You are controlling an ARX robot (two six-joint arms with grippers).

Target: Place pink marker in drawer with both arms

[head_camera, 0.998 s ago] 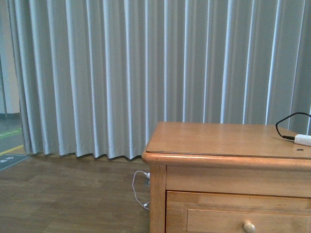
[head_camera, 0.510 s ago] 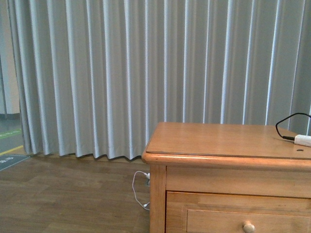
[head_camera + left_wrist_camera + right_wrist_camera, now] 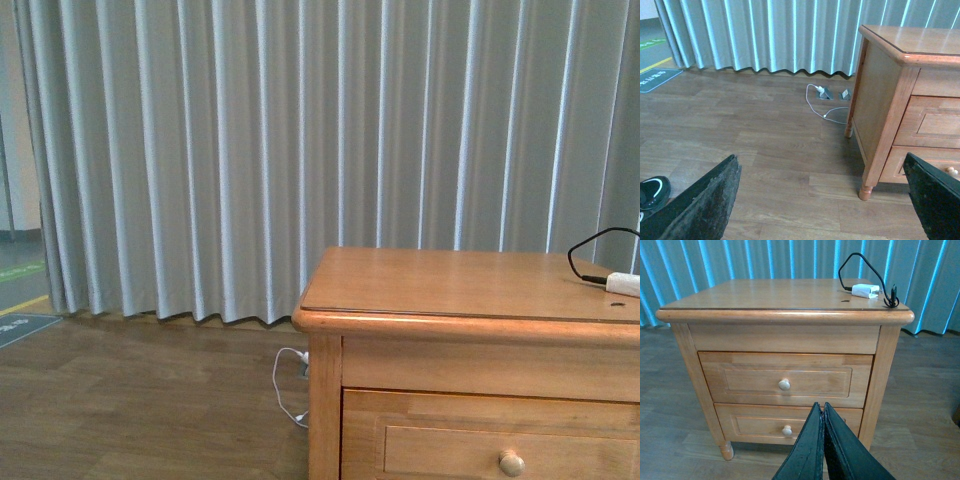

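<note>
Filling the centre of the right wrist view, the drawer (image 3: 785,380) sits closed below the nightstand (image 3: 785,302) top; the right gripper (image 3: 823,412) has its fingers pressed together, empty; the left gripper (image 3: 822,200) is spread wide over the floor (image 3: 765,135); the pink marker shows nowhere.

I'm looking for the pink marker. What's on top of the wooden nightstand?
Only a white plug with a black cable lies on the nightstand top. No marker shows. Both drawers are shut, hiding their insides.
</note>
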